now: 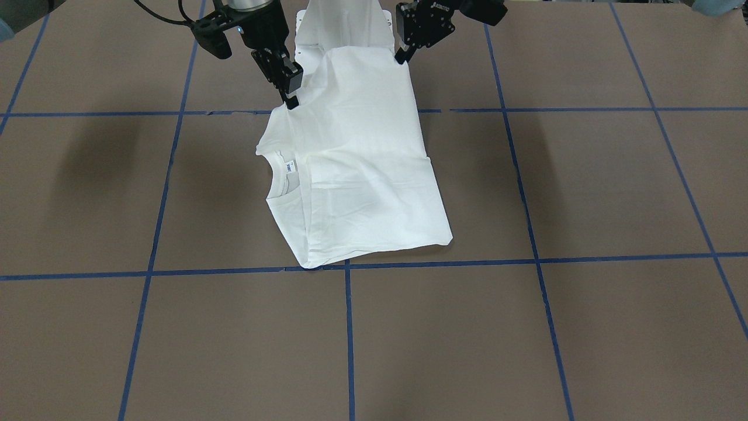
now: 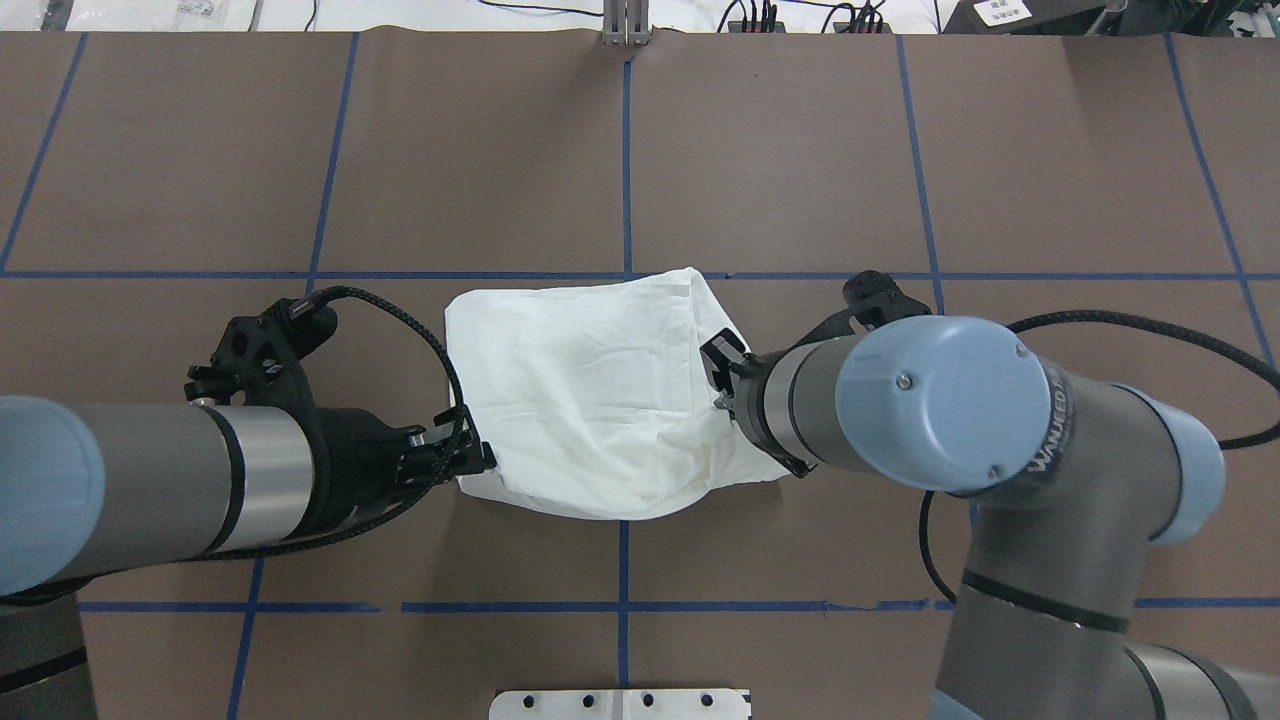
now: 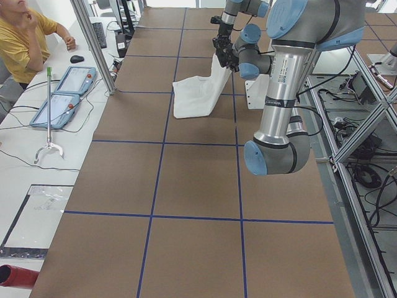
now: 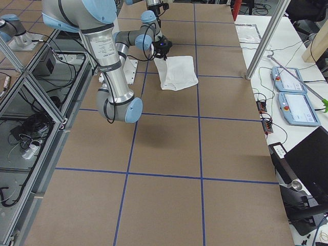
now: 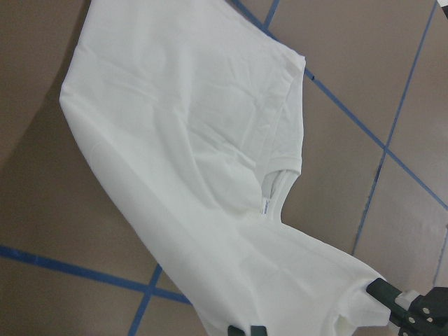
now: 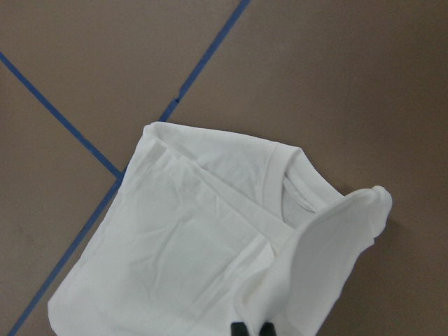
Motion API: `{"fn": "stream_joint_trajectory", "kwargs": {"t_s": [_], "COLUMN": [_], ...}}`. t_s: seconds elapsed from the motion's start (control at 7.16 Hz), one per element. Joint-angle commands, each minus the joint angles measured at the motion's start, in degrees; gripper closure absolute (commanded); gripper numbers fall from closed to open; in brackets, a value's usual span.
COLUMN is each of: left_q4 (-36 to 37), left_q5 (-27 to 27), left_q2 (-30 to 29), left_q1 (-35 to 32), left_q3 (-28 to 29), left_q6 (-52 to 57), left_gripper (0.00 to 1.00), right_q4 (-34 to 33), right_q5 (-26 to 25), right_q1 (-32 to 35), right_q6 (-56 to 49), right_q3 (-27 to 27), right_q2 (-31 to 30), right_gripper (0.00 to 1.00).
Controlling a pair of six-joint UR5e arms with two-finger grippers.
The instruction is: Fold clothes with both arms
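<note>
Surface: brown table (image 1: 584, 187) gridded with blue tape lines (image 1: 349, 339).
Room: side bench (image 3: 37, 133) with teach pendants (image 3: 75, 79); a person in yellow (image 3: 22, 43) sits beside it.
T-shirt (image 1: 362, 175): folded at table centre, far part flat, robot-side edge lifted, collar (image 1: 280, 169) toward the right arm.
Left gripper (image 1: 402, 57): clamped on the T-shirt's raised corner.
Right gripper (image 1: 290, 100): clamped on its raised shoulder edge.

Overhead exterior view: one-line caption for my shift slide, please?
The left claw and right claw pinch the robot-side edge of a partly folded white T-shirt on the tape-gridded brown table.
</note>
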Motion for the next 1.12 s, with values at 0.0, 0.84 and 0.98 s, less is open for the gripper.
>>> {"fn": "stream_joint_trajectory", "kwargs": {"t_s": [0.0, 0.84, 0.98], "left_q4": [-0.5, -26.2, -26.4], "left_q5": [-0.1, -0.5, -3.1], "left_q2": [-1.2, -7.8, -7.4], "left_q1": [-6.5, -23.0, -24.4], "left_q3": [7.1, 40.0, 40.0], "left_q6": [7.9, 23.8, 25.5], "left_gripper": [1.0, 0.41, 0.41], "right_q4": [8.8, 22.8, 22.8], "right_q5": [5.2, 15.8, 17.3], "right_q1": [6.8, 22.0, 24.1], "right_q6": [-5.2, -31.5, -35.6], "right_q3": [-13.5, -47.9, -47.9], "right_q2": [4.6, 16.7, 15.2], "right_gripper": [1.0, 0.0, 0.0]}}
